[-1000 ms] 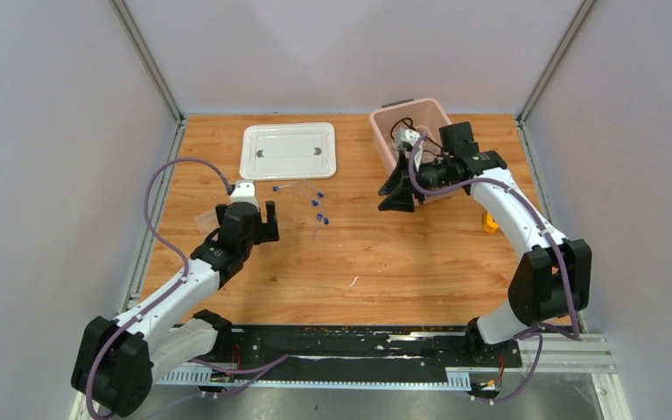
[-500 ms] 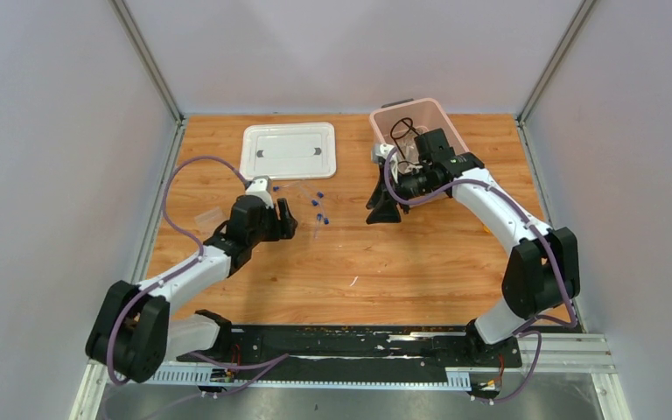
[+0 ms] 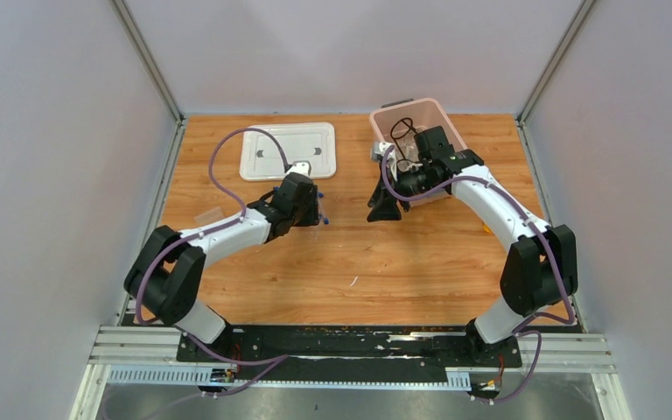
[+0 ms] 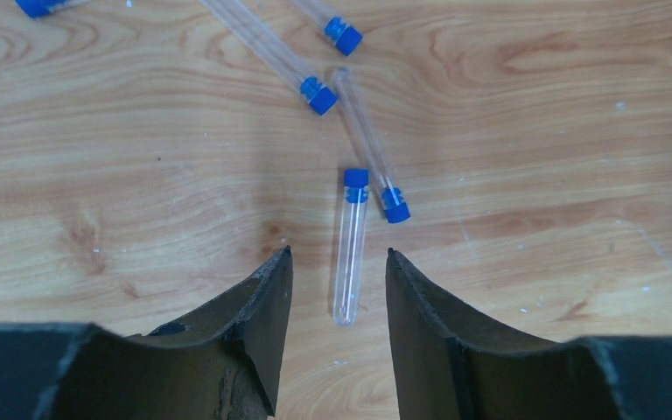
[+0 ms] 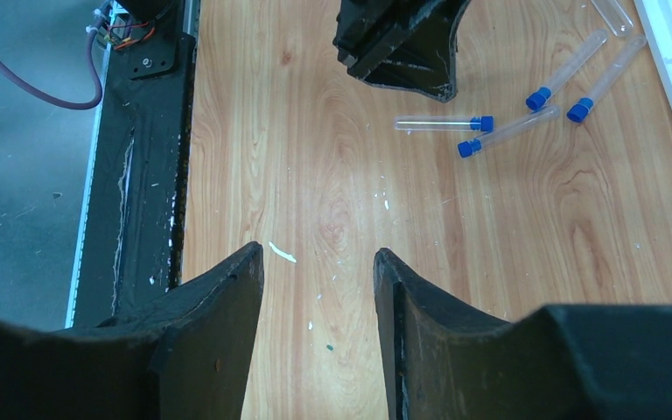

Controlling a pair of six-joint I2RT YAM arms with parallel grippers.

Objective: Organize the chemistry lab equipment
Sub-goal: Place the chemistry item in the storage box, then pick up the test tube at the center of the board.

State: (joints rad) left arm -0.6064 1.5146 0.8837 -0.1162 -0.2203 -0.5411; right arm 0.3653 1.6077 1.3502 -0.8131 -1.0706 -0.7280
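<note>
tiny blue-capped tubes: lying flat and loose on the wooden table, scattered just in front of the white lid
nearest tube: its rounded end lies between my left fingers with the blue cap pointing away from me; the cap sits just beside a slanting neighbour
my left gripper: low over the table, fingers spread to either side of the nearest tube, with wood showing between each finger and the glass; nothing pinched
my right gripper: fingers apart with only bare wood between them, holding nothing; it is raised above the table just in front of the pink bin, well apart from the tubes
black wire ring tripod: inside the pink bin, partly hidden behind my right wrist
view from my right wrist: my left gripper's black fingers sit just beside two of the tubes
</note>
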